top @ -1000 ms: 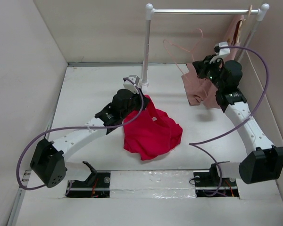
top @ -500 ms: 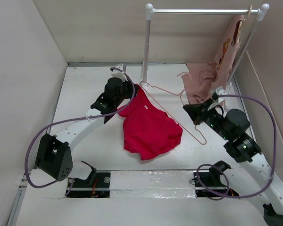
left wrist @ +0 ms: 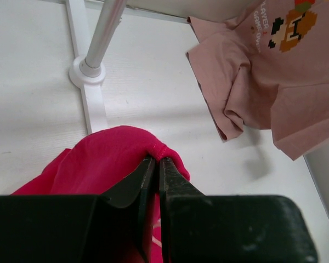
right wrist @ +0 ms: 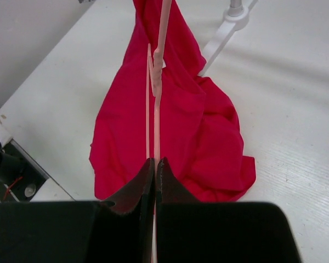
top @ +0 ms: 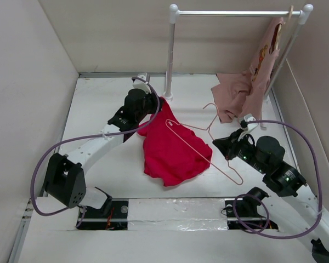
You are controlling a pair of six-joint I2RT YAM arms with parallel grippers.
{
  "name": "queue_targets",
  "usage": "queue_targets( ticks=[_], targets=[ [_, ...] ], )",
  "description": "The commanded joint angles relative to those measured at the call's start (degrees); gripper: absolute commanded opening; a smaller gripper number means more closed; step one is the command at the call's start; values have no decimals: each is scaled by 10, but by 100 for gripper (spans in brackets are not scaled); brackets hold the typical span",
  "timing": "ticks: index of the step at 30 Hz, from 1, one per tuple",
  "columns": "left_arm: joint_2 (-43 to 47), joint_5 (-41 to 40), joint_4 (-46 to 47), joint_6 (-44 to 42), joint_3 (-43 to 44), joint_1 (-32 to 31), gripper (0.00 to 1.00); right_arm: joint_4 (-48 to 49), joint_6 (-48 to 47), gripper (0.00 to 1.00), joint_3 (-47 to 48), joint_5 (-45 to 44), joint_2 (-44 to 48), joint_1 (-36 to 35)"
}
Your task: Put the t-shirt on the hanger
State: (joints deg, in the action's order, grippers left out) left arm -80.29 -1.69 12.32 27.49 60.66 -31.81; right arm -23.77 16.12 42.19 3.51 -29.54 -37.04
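The crimson t-shirt (top: 172, 148) lies crumpled mid-table, its far edge lifted. My left gripper (top: 157, 104) is shut on that raised hem, as the left wrist view shows: the tips (left wrist: 156, 159) pinch the red cloth (left wrist: 98, 159). My right gripper (top: 219, 144) is shut on the salmon-pink wire hanger (top: 197, 146) and holds it tilted above the shirt's right side, hook toward the far side. In the right wrist view the wire (right wrist: 156, 82) runs straight out from the closed tips (right wrist: 154, 160) over the shirt (right wrist: 197, 126).
A white clothes rack (top: 170, 55) stands at the back, its foot (left wrist: 88, 74) just beyond the left gripper. A pink-tan printed shirt (top: 236, 96) hangs from the rail's right end and drapes onto the table. Enclosure walls stand left, right and back.
My right arm has swung from the rack down and toward me, carrying the hanger over the red shirt. My left gripper has moved away from me with the shirt's edge.
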Motion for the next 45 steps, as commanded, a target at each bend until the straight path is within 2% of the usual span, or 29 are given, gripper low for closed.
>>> queue_targets(
  ticks=[1,10,22,27,34,37,41,45],
  targets=[
    [27,-9,1,-11,29,-13,0,42,-6,0,9,-23,-7,-6],
    [53,-23,-11,-11,2,-13,0,45,-28,0,60,-10,-24,-6],
    [57,-9,-18,-15,5,-13,0,75,-41,0,64,-1,-44,-6],
    [56,33,-13,-9,3,-13,0,118,-39,0,54,35,-82,-6],
    [76,62,-19,4,-8,-19,0,214,-44,0,38,4,-119,-11],
    [94,53,-20,5,-16,-25,0,285,-38,0,28,12,-147,-11],
    [118,58,-27,16,-27,-25,0,350,-43,0,33,-32,-216,-50],
    [146,54,-26,26,-38,-25,0,368,-61,0,58,-111,-271,-90]
  ],
)
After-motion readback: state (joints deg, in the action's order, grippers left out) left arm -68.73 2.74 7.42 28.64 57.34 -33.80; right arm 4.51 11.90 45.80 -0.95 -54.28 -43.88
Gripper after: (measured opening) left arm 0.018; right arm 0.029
